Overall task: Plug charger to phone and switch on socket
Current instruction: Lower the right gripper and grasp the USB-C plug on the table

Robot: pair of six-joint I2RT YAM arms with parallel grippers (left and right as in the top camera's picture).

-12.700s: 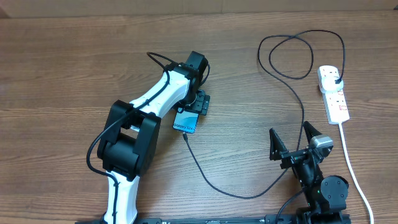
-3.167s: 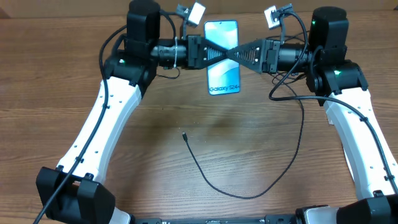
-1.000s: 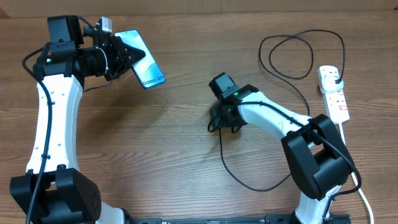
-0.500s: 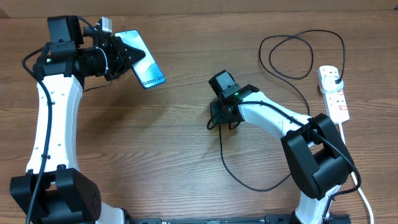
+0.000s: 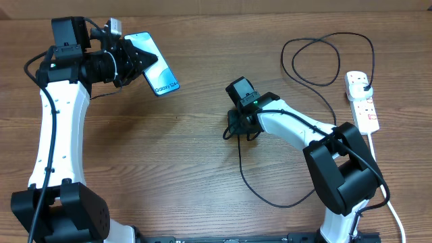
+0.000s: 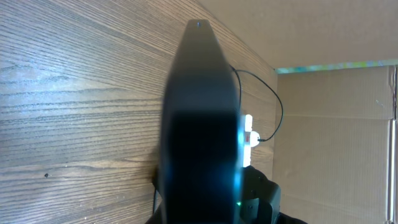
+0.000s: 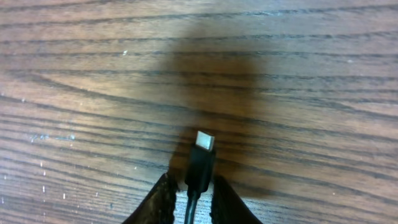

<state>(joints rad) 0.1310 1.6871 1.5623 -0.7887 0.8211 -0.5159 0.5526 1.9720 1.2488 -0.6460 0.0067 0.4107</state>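
Note:
The phone (image 5: 158, 66) hangs tilted above the table's far left, light blue screen up, with my left gripper (image 5: 137, 62) shut on its edge. In the left wrist view the phone (image 6: 202, 124) is a dark blurred slab that hides the jaws. The charger (image 5: 270, 196) is a thin black cable looping over the table to its plug in the socket (image 5: 362, 101) at the right edge. Its connector tip (image 7: 200, 163) lies on the wood between the fingers of my right gripper (image 7: 194, 186), which are still part open on either side of it.
The socket's thick white lead (image 5: 385, 182) runs down the right edge toward the front. The charger's spare length makes loops at the back right (image 5: 317, 61). A cardboard wall (image 6: 336, 137) stands beyond the table's far side.
My right gripper's fingers have narrowed around the connector tip and the arm has moved well across and down to the table. The left arm and phone have moved up and across.

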